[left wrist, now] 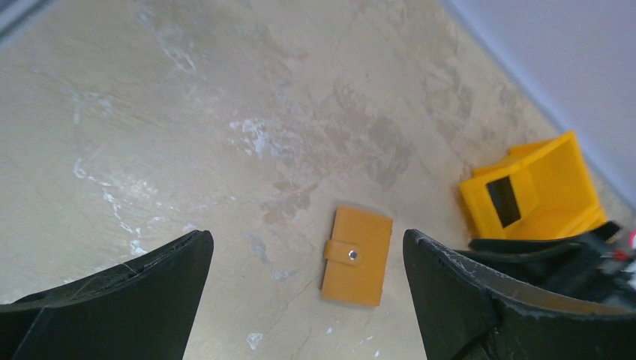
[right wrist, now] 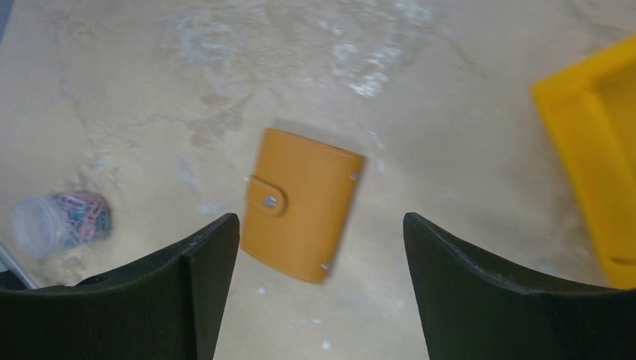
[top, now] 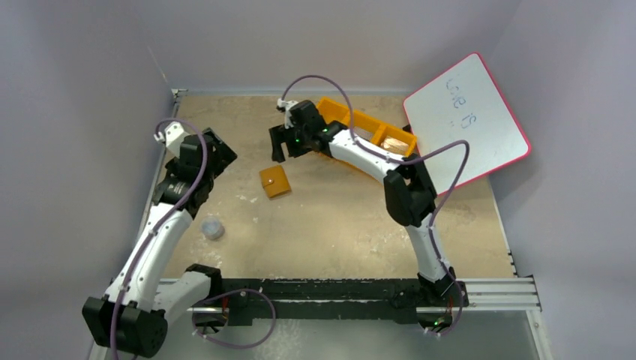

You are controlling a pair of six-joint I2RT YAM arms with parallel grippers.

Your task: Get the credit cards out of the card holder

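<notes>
The card holder (top: 274, 181) is a tan-brown wallet, closed with its strap studded, lying flat on the table. It also shows in the left wrist view (left wrist: 357, 256) and the right wrist view (right wrist: 303, 203). No credit cards show; they are hidden. My right gripper (top: 279, 147) is open and empty, hovering just behind the holder; in its own view (right wrist: 321, 255) the holder lies between and beyond the fingers. My left gripper (top: 217, 154) is open and empty, off to the holder's left, with the holder ahead between its fingers (left wrist: 307, 262).
An orange three-compartment tray (top: 367, 129) stands behind the right arm, also in the left wrist view (left wrist: 534, 187). A white board (top: 465, 124) leans at the back right. A small clear jar of paper clips (top: 214, 229) sits by the left arm, seen too in the right wrist view (right wrist: 61, 219).
</notes>
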